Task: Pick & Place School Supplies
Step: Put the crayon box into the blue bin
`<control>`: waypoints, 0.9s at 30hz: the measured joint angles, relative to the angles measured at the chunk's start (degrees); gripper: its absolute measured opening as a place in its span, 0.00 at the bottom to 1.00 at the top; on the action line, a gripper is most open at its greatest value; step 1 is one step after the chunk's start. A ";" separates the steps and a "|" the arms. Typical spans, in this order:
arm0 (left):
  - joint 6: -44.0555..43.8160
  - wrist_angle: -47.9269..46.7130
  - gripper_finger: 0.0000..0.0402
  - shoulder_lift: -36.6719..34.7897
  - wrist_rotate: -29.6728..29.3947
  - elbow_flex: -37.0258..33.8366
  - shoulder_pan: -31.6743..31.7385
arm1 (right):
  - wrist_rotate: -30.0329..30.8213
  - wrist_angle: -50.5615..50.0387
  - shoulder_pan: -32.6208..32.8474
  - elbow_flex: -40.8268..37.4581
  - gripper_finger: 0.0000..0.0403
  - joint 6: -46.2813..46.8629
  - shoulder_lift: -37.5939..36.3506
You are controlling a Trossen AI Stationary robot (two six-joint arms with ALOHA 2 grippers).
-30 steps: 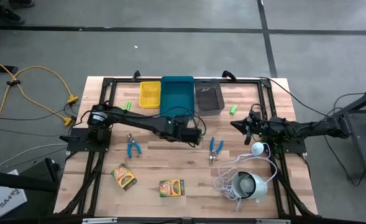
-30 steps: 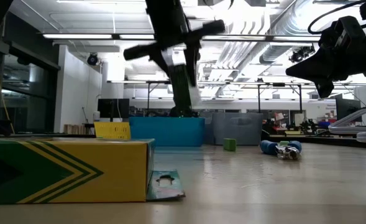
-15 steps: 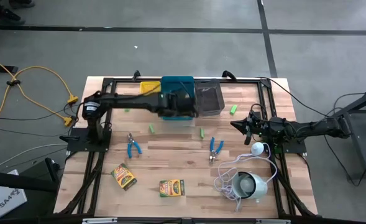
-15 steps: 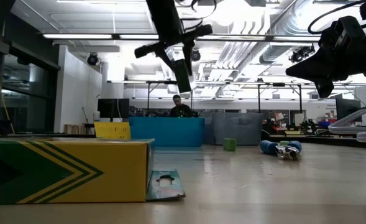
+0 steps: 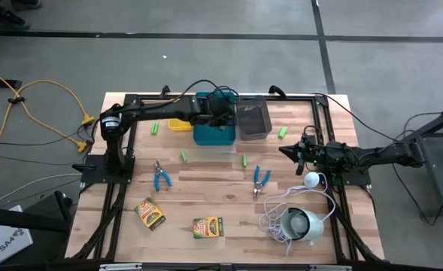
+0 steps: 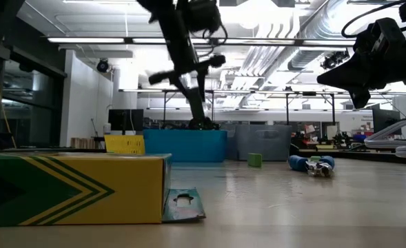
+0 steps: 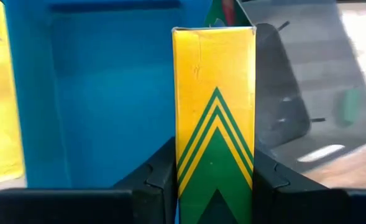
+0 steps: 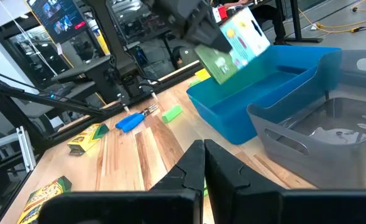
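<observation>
Crayons first: you have one crayon box [image 7: 214, 112] pinched between the fingers of the left gripper [image 5: 219, 113], and it hangs over the blue bin [image 5: 213, 134] at the far side of the table [image 5: 221, 196], not yet let go. In the left wrist view the box stands upright between the two dark fingers [image 7: 155, 177], with the blue bin's floor behind it and the grey bin [image 5: 253, 120] off to one side. The right wrist view shows the same box [image 8: 235, 40] tilted in the air above the blue bin's rim.

Your right gripper [image 5: 295, 151] waits near the table's right edge, its fingers pressed together on nothing.

By my reading you are early in the job. Nothing can be seen lying in the yellow bin [image 5: 177, 123] or the grey bin, and the blue bin's inside looks bare under the box. Left on the wood are two more crayon boxes [image 5: 150, 214] and [image 5: 207, 226] near the front edge, two blue-handled pliers [image 5: 160, 178] and [image 5: 261, 178] in the middle, and green stubs [image 5: 183, 156], [image 5: 244, 160], [image 5: 155, 129], [image 5: 282, 132] scattered about. The white device with its cord [image 5: 300, 222] stays where it is.
</observation>
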 joint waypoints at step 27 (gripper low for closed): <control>1.18 41.08 0.34 0.07 17.20 -26.59 6.36 | -0.01 0.01 0.00 0.01 0.01 0.00 -0.01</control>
